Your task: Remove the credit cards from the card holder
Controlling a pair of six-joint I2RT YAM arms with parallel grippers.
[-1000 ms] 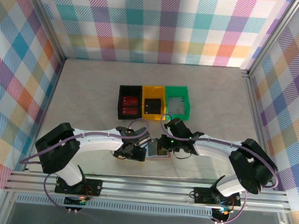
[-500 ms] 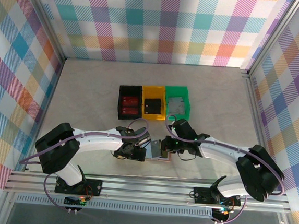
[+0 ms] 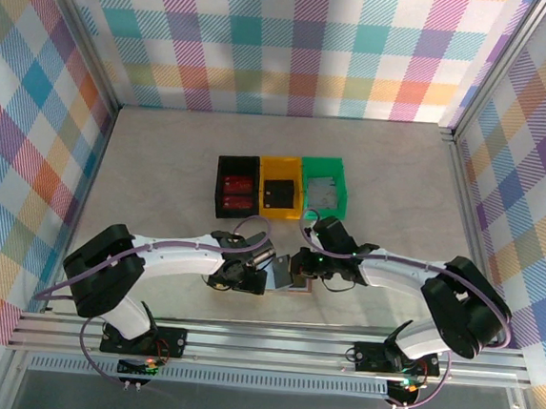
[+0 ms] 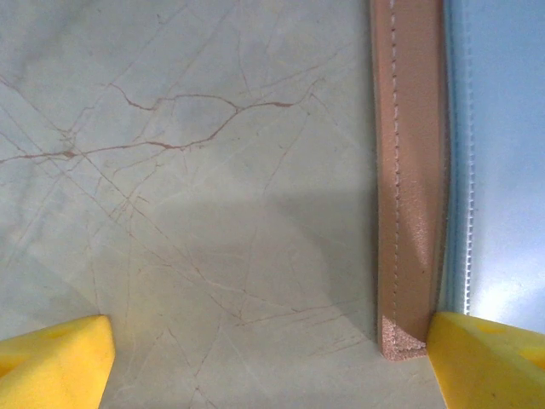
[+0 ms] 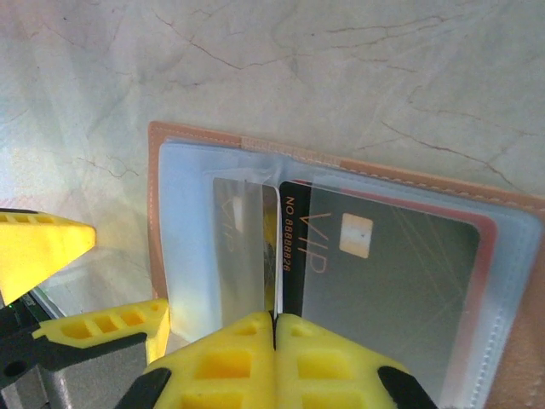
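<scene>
The tan card holder (image 5: pixel 204 138) lies open on the table, its pale blue-grey pockets (image 5: pixel 187 221) facing up. A black credit card (image 5: pixel 383 273) with gold VIP lettering sits under a clear sleeve. A grey card (image 5: pixel 243 243) stands tilted beside it, its edge running into the seam of my right gripper (image 5: pixel 274 354), which is shut on it. My left gripper (image 4: pixel 268 358) is open, its right finger (image 4: pixel 485 358) resting at the holder's tan edge (image 4: pixel 409 170). From above, both grippers (image 3: pixel 252 277) (image 3: pixel 298 266) meet at the holder (image 3: pixel 292 288).
Three small bins stand in a row behind the holder: black (image 3: pixel 236 187), yellow (image 3: pixel 279 194) and green (image 3: pixel 324 192), each with something flat inside. Bare marbled tabletop (image 4: pixel 187 170) lies to the left of the holder. Checked walls close in the table.
The right wrist shifted a little to the right and the grey card's edge has lifted slightly at the holder. The left arm has stayed put.
</scene>
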